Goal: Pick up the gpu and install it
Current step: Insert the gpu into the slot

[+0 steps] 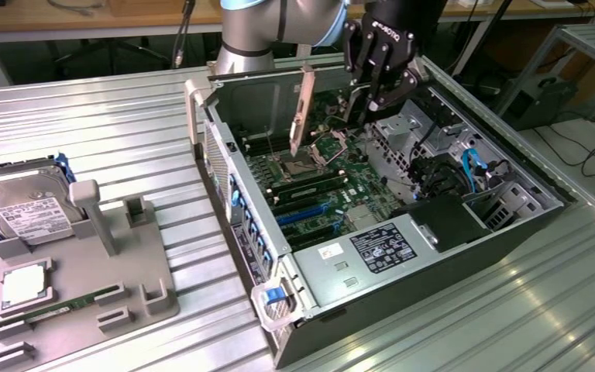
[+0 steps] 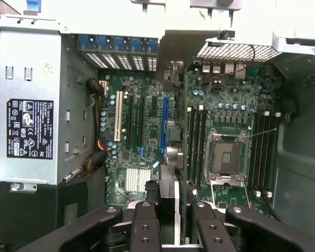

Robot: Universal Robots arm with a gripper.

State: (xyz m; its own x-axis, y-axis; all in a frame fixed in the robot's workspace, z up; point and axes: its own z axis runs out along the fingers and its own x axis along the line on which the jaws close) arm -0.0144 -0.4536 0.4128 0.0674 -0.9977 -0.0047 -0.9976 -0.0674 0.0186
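I have the hand (image 1: 380, 81) clamped on the gpu (image 1: 302, 108), hanging above the motherboard (image 1: 318, 186); tilt off twelve o'clock risks jamming the blue slot (image 2: 164, 122).

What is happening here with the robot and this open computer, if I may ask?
The robot arm's gripper holds the gpu edge-on above the open computer case, over the motherboard. The card is not yet seated in a slot. On the exterior view's left, a grey holder carries a hard drive and a RAM stick.
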